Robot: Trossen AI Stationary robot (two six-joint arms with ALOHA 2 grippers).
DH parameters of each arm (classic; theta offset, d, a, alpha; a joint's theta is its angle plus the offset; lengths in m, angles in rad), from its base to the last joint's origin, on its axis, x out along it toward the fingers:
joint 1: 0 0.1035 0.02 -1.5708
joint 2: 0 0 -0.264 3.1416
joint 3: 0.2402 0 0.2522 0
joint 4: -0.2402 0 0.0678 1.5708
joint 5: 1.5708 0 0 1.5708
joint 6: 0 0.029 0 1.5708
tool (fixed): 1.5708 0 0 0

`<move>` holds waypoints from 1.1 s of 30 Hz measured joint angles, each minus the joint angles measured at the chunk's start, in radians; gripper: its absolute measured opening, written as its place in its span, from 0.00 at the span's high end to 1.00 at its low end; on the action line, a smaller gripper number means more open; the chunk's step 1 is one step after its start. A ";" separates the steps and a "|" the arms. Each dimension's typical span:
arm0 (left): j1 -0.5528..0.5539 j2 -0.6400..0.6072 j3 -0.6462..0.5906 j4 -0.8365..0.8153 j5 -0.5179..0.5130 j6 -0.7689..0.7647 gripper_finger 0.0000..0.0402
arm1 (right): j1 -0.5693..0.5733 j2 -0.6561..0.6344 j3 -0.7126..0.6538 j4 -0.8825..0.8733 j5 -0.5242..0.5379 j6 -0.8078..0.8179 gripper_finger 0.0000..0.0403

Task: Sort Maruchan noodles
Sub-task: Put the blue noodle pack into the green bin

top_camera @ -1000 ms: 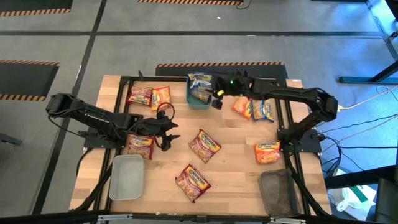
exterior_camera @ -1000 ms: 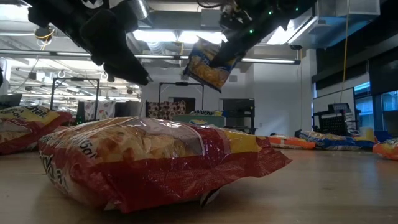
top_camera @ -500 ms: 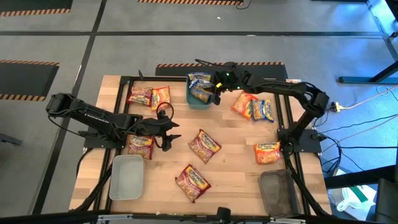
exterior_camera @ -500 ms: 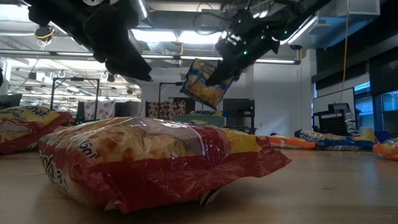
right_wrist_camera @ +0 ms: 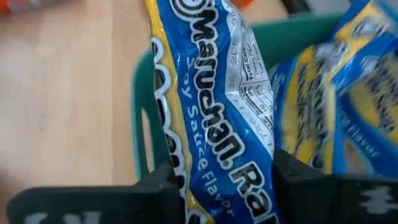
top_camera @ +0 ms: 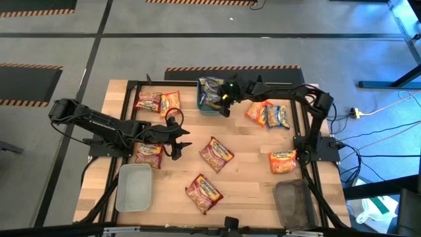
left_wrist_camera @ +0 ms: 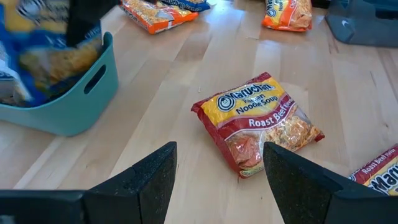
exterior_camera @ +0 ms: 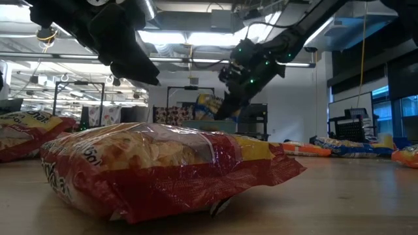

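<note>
My right gripper (top_camera: pixel 227 100) hangs over the teal bin (top_camera: pixel 204 109) at the table's far side, shut on a blue-and-yellow Maruchan packet (right_wrist_camera: pixel 211 106). Another blue packet (right_wrist_camera: pixel 339 106) lies inside the bin. My left gripper (top_camera: pixel 179 141) hovers open at the table's left-middle, just left of a red packet (top_camera: pixel 216 153) lying flat on the wood; that packet (left_wrist_camera: pixel 258 121) lies ahead of the open fingers. More red, orange and blue packets lie flat about the table. My right gripper pinches the blue-and-yellow packet between its two fingers (right_wrist_camera: pixel 160 186) at one end (right_wrist_camera: pixel 217 177). It comes slanting down from the table's right. The packet hangs below the fingers, its lower part (exterior_camera: pixel 206 104) down at the teal bin, beside the other blue packet.
Red and orange packets (top_camera: pixel 158 102) lie far left, a red one (top_camera: pixel 148 153) under the left arm, another red (top_camera: pixel 204 192) near centre. Orange and blue packets (top_camera: pixel 268 115) and an orange one (top_camera: pixel 283 160) lie right. A grey tray (top_camera: pixel 133 187) and a dark tray (top_camera: pixel 294 203) sit at the near edge.
My right gripper has come down over the teal bin and shifted slightly toward the table's left, carrying the blue packet from well above the bin down into it. The packet stays in its fingers. The left arm has kept still.
</note>
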 joint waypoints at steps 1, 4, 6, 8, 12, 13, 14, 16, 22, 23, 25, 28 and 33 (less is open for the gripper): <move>0.000 0.000 0.000 0.000 0.000 0.000 0.42 | 0.000 0.007 0.000 -0.002 0.008 -0.004 0.77; 0.000 0.000 0.000 0.000 -0.002 -0.001 0.42 | 0.001 0.020 0.000 0.001 0.049 -0.016 0.77; 0.000 0.000 0.000 0.000 -0.002 -0.001 0.42 | 0.003 0.024 0.000 0.005 0.092 -0.032 0.77; 0.000 0.000 0.000 0.003 -0.002 -0.001 0.42 | 0.002 0.024 0.000 0.002 0.110 -0.044 0.77; 0.000 0.000 0.000 0.004 -0.003 -0.001 0.42 | 0.002 0.024 0.000 0.000 0.103 -0.058 0.77; 0.000 0.000 0.000 0.004 -0.003 0.000 0.42 | 0.002 0.024 0.000 -0.001 0.091 -0.058 0.76; 0.000 0.000 0.000 0.004 -0.003 0.000 0.42 | 0.001 0.024 0.000 -0.001 0.077 -0.058 0.75; 0.000 0.000 0.000 0.004 -0.004 0.000 0.42 | 0.001 0.036 0.001 0.011 0.067 -0.057 0.74; 0.000 0.000 0.000 0.008 -0.004 0.000 0.42 | 0.001 0.052 0.001 0.035 0.070 0.001 0.66; 0.000 0.000 0.000 0.008 -0.004 0.000 0.42 | 0.001 0.052 0.001 0.044 0.070 0.007 0.63; 0.000 0.000 0.000 0.008 -0.004 0.001 0.42 | 0.001 0.052 0.001 0.051 0.078 0.007 0.57; 0.000 0.000 0.000 0.008 -0.004 0.001 0.42 | 0.002 0.052 0.001 0.074 0.123 0.010 0.46; 0.000 0.000 0.000 0.007 -0.003 0.002 0.42 | 0.001 0.052 0.001 0.103 0.198 0.026 0.29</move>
